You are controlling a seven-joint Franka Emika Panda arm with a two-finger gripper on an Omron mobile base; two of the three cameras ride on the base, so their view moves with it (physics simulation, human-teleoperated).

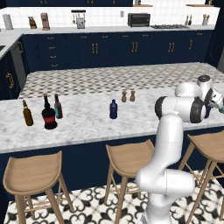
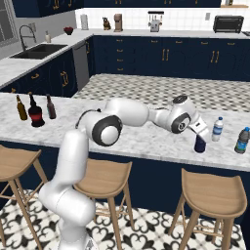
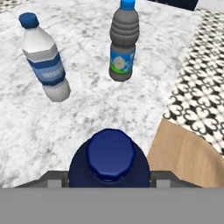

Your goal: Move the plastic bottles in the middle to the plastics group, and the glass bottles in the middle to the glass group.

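Claw [image 3: 109,179] sits at the right end of the marble counter [image 2: 141,139], its 2 fingers [image 3: 54,179] pressed against opposite sides of a dark blue bottle [image 3: 109,157], pinching it just below the cap. In the right base view the claw [image 2: 200,134] keeps that bottle [image 2: 199,144] upright near the counter's near edge; whether its base touches the marble I cannot tell. Just to the right stand 2 more bottles: a clear bottle [image 2: 217,129] with a blue label and a dark grey bottle [image 2: 242,140] with a blue cap. A second blue bottle [image 1: 113,109] stands mid-counter in the left base view. Far to the left, the round black bottle [image 1: 49,114] with a red band stands between a brown bottle [image 1: 27,113] and a slim dark bottle [image 1: 57,107].
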